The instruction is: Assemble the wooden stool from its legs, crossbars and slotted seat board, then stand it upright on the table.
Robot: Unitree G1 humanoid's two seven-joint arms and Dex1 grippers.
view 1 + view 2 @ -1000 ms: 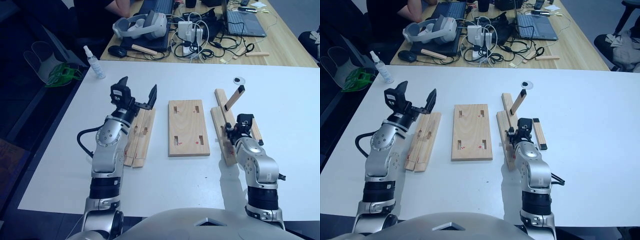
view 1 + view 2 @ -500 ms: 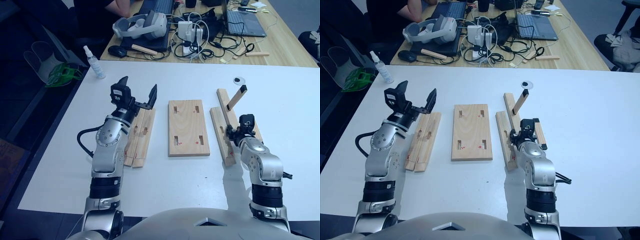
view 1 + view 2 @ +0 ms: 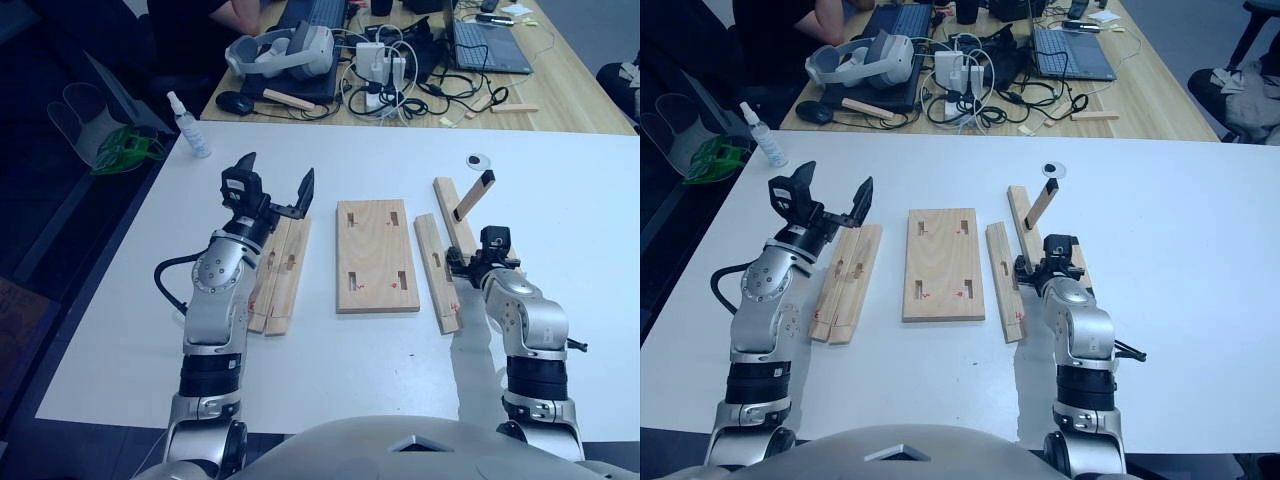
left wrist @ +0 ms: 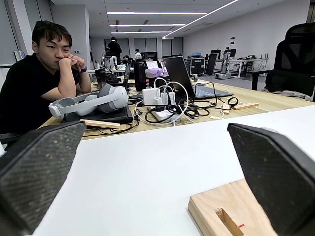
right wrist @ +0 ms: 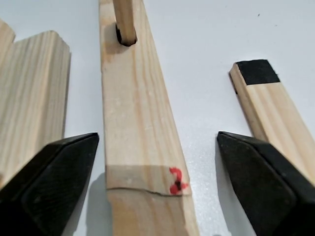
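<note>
Left eye view has the slotted seat board (image 3: 377,255) lying flat at the middle of the white surface (image 3: 560,180), its four slots facing up; toward the left edge two legs (image 3: 280,272) lie side by side, touching along their length and running from the near edge toward the far one; the left gripper (image 3: 277,185) hovers over their far ends, its two fingers (image 4: 34,167) spread wide with nothing between them; the left wrist view catches a slotted corner of the seat board just below one finger.

Between the board and the right edge a loose leg (image 3: 437,272) lies flat, just beside the board's right side but apart from it, at a slight angle to it; next toward the right edge lies the pegged leg (image 3: 450,205), with a crossbar (image 3: 470,196) stuck in a hole near its far end, tilted, dark tip upward; the right gripper (image 5: 157,191) sits low over this leg's near end, its pincer parted, one finger on each side of the wood and gripping nothing; whether either finger touches the leg I cannot tell; a red mark (image 5: 176,184) shows on the leg between them.

A second crossbar (image 5: 268,113) with a black end lies flat just beside the pegged leg, on the side toward the right edge; a small round disc (image 3: 478,159) lies beyond, toward the far edge; a spray bottle (image 3: 190,126) stands at the far left corner.
</note>
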